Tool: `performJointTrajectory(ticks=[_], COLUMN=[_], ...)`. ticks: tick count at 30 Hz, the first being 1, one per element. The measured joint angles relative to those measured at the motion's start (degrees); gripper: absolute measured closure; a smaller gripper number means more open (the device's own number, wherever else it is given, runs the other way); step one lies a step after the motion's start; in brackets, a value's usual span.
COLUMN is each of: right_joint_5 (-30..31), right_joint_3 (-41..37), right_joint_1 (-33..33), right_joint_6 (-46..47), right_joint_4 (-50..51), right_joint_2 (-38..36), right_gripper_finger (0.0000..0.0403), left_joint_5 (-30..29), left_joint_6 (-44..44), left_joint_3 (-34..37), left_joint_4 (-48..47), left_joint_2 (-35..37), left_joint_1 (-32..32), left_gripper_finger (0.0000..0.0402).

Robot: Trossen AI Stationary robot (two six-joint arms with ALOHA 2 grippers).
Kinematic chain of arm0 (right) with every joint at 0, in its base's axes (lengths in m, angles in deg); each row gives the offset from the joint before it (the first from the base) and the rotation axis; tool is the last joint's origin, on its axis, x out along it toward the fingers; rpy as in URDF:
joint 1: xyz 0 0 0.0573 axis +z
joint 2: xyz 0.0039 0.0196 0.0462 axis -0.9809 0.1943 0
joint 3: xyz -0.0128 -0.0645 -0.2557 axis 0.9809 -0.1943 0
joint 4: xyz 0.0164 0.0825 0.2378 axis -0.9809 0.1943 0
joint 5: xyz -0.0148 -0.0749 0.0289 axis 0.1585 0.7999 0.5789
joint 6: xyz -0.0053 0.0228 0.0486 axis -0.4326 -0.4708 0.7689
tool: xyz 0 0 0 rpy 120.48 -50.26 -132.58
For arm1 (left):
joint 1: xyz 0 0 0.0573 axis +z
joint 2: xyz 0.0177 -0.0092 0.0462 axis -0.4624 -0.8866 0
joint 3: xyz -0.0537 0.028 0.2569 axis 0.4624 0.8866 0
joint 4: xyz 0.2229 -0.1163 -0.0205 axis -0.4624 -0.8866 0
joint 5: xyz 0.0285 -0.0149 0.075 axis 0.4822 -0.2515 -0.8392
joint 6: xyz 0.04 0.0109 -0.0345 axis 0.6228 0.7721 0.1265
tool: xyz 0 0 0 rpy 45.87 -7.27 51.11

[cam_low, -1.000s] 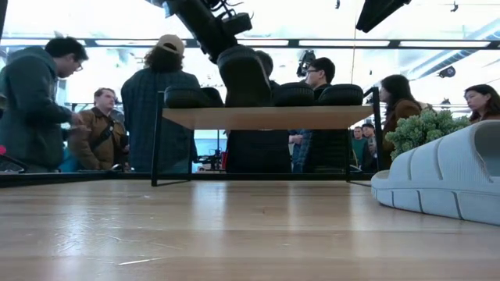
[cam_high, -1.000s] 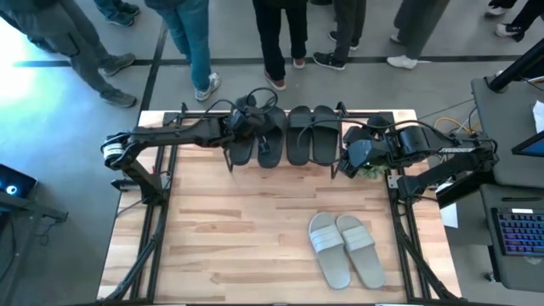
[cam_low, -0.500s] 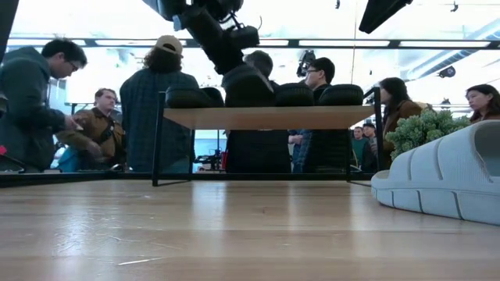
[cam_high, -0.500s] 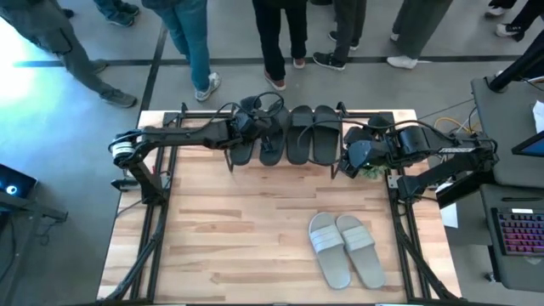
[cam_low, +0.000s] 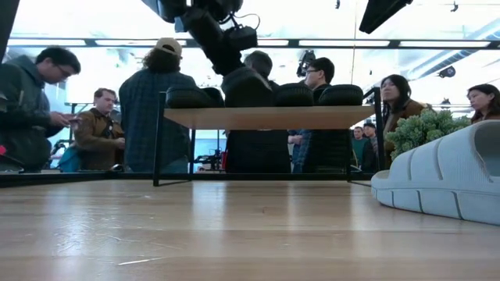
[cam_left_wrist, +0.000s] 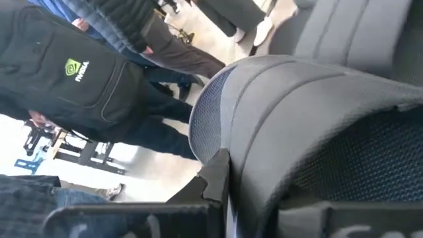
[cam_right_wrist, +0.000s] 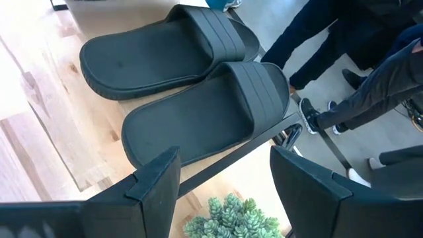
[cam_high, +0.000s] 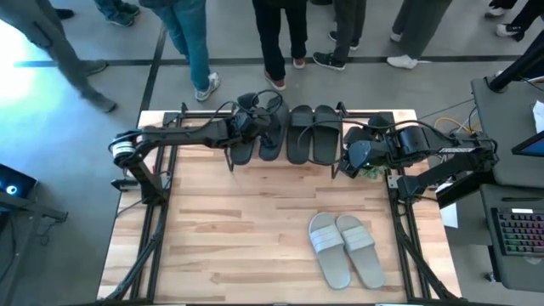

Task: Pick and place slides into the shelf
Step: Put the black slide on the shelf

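Four dark slides lie side by side on the top board of the shelf point(cam_low: 266, 117), soles down. My left gripper point(cam_high: 257, 121) reaches over the shelf from the table's left and is shut on the second dark slide from the left point(cam_high: 270, 140). The light grey pair point(cam_high: 344, 248) lies flat on the table toward the near right. My right gripper point(cam_right_wrist: 228, 178) is open and hovers at the shelf's right end, touching nothing. Its wrist view looks onto the two right-hand dark slides point(cam_right_wrist: 198, 122). My left gripper holds the dark slide by its wide strap point(cam_left_wrist: 277, 132), slanting down from the table's left. One finger point(cam_left_wrist: 217, 177) lies against the strap's outer side; the strap hides the other. The slide point(cam_low: 248, 86) sits tilted on the shelf's top board between its neighbours.
A small green plant point(cam_high: 370, 170) stands by the shelf's right end, under my right gripper. Several people stand just beyond the table's far edge point(cam_low: 164, 109). Bare wooden tabletop point(cam_high: 238, 229) stretches between the shelf and the near edge, left of the grey pair.
My left gripper has moved toward the far edge and carried the dark slide with it. The slide was tilted, hanging out in front of the shelf's top board. It now sits tilted on that board, askew to the other three. In the last half second my left gripper has moved only a little.
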Motion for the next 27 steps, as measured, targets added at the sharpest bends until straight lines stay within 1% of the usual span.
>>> performJointTrajectory(ticks=[3,9,12,15,23,27], right_joint_5=[0.00,0.00,0.00,0.00,0.00,0.00], right_joint_3=[0.00,0.00,0.00,0.00,0.00,0.00], right_joint_1=[0.00,0.00,0.00,0.00,0.00,0.00], right_joint_6=[-0.02,-0.11,-0.13,-0.12,-0.11,-0.11], right_joint_4=[0.00,0.02,0.04,0.07,0.07,0.09], right_joint_2=[0.00,0.00,0.00,0.00,0.00,0.00], right_gripper_finger=[0.0179,0.0179,0.0179,0.0179,0.0179,0.0179], left_joint_5=[-1.42,-1.44,-1.44,-1.39,-1.70,-1.65], left_joint_6=[0.00,0.00,0.00,0.00,-0.07,-0.09], left_joint_3=[0.51,0.55,0.56,0.52,0.29,-0.36], left_joint_4=[-0.39,-0.19,-0.28,-0.28,-0.25,-0.27], left_joint_2=[-0.73,-1.39,-1.41,-1.42,-1.41,-1.09], left_joint_1=[-0.02,-0.02,-0.02,-0.02,-0.07,-0.35], left_gripper_finger=[0.0389,0.0389,0.0379,0.0355,0.0256,0.0220])
